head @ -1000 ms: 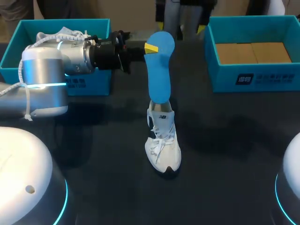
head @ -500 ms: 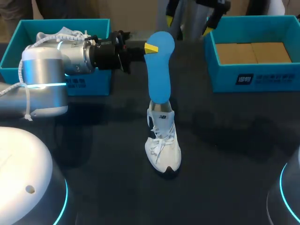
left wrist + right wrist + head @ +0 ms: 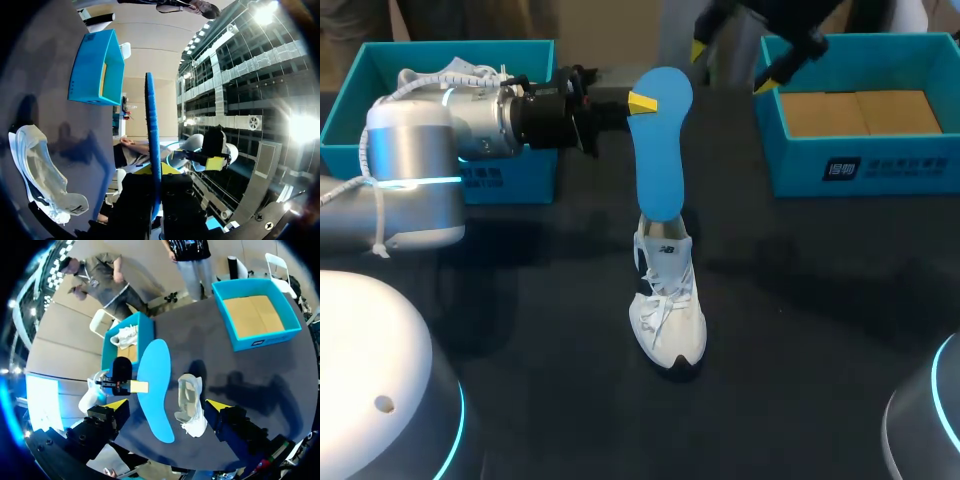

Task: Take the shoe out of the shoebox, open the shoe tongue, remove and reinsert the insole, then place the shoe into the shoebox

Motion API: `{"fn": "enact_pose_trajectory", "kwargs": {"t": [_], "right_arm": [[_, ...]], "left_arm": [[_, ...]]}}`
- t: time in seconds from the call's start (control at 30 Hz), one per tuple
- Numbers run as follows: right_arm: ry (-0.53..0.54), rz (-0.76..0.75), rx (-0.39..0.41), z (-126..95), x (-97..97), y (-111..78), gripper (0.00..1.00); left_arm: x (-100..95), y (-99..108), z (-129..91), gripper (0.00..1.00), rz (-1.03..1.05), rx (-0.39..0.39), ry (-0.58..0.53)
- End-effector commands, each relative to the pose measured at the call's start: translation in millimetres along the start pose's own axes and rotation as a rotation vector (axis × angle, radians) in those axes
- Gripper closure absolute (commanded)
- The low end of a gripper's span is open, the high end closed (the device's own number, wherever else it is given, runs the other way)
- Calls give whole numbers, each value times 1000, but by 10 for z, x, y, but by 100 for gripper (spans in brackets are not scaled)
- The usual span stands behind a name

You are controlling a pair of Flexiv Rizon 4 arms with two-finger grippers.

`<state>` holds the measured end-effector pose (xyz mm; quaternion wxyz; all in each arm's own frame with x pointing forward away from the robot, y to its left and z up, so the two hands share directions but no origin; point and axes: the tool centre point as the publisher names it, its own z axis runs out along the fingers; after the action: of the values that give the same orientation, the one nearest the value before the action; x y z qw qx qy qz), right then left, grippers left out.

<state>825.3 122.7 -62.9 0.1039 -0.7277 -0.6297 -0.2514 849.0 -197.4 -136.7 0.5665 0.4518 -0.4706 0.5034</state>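
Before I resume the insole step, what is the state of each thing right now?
Insole: held flat, high above the table and clear of the shoe.
Shoe: out of the box, standing on its sole on the table.
Left arm: jaws shut on the insole.
Right arm: high above the table, jaws open and empty.
Left shoebox: open, another white shoe inside.
Right shoebox: open, empty.
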Motion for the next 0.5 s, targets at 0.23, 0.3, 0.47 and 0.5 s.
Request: {"fn": "enact_pose_trajectory", "kwargs": {"t": [0.23, 0.3, 0.47, 0.5], "right_arm": [[461, -1, 5, 93, -194, -2, 0], [479, -8, 7, 117, -224, -2, 0], [536, -11, 24, 190, -303, -3, 0], [539, -11, 26, 195, -306, -3, 0]], "left_arm": [[3, 3, 0, 100, 0, 1, -2], [3, 3, 0, 100, 0, 1, -2], [3, 3, 0, 100, 0, 1, -2], [3, 3, 0, 100, 0, 1, -2]]}}
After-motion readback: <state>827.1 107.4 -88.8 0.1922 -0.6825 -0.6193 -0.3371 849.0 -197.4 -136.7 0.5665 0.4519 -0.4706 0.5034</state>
